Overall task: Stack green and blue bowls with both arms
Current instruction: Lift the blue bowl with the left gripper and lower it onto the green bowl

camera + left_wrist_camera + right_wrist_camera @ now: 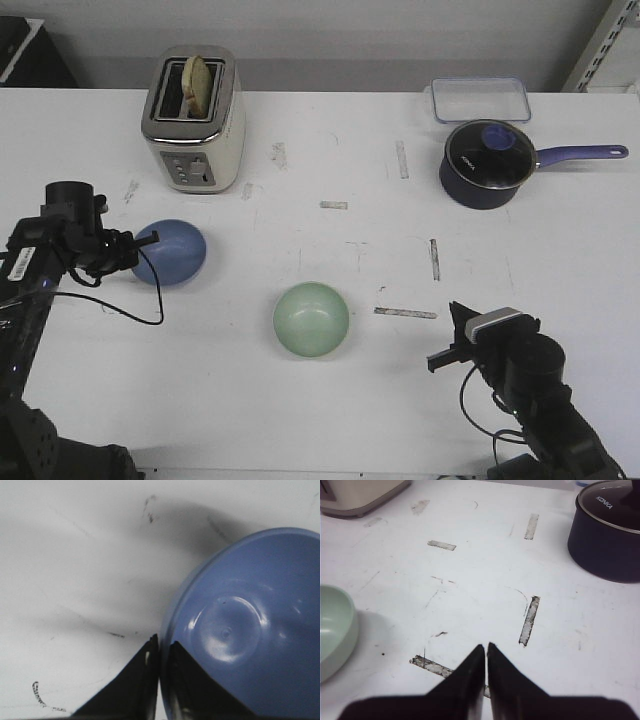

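Note:
The blue bowl (171,251) sits tilted at the table's left. My left gripper (140,246) is shut on its left rim. In the left wrist view the bowl (240,630) fills the frame's right side, with the gripper (164,644) pinching the rim, one finger inside and one outside. The green bowl (311,318) stands upright near the table's middle front; its edge shows in the right wrist view (335,630). My right gripper (450,345) is shut and empty, low over the table to the right of the green bowl, also seen in the right wrist view (485,648).
A cream toaster (193,120) with bread stands at the back left. A dark navy saucepan (488,164) with glass lid and long handle is at the back right, a clear lidded box (480,99) behind it. Worn tape marks (405,313) dot the white table.

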